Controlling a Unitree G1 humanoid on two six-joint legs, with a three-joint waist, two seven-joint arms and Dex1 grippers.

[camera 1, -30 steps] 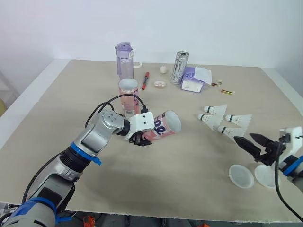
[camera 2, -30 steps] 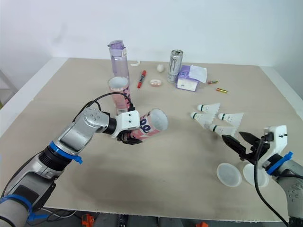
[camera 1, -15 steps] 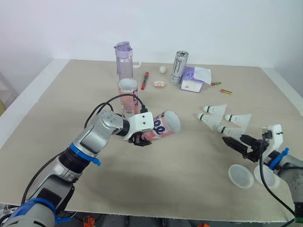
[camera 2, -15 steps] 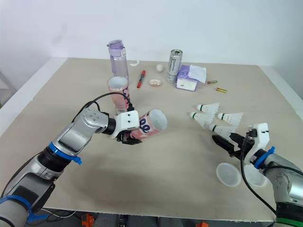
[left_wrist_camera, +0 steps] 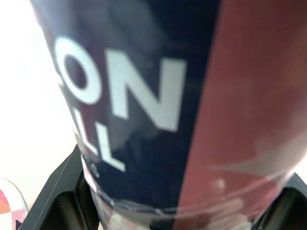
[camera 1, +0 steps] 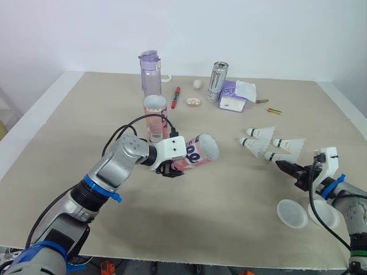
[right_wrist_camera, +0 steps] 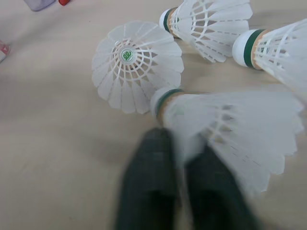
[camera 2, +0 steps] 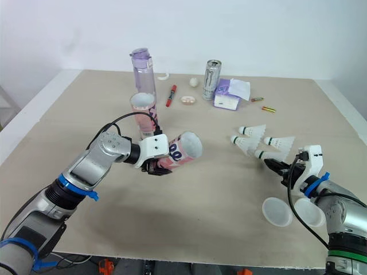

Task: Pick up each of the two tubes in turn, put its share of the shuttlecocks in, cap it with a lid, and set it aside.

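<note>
Early stage, it seems: left gripper clamps 1 tilted tube, right gripper, slightly parted, sits at 4 loose shuttlecocks at 3 o'clock; 2 lids unused.

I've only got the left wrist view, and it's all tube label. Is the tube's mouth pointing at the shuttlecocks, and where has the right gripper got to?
Observer: Yes. The left gripper holds the tube tipped at a slant, with its open mouth toward the four shuttlecocks on the robot's right.
Operator: And the right gripper?
Observer: The right gripper is low at the nearest shuttlecock, right by its feather skirt. I can't tell whether it has a grip.
Operator: Are the lids within reach?
Observer: There are two white lids lying flat beside the right arm, near the front edge of the table.
</note>
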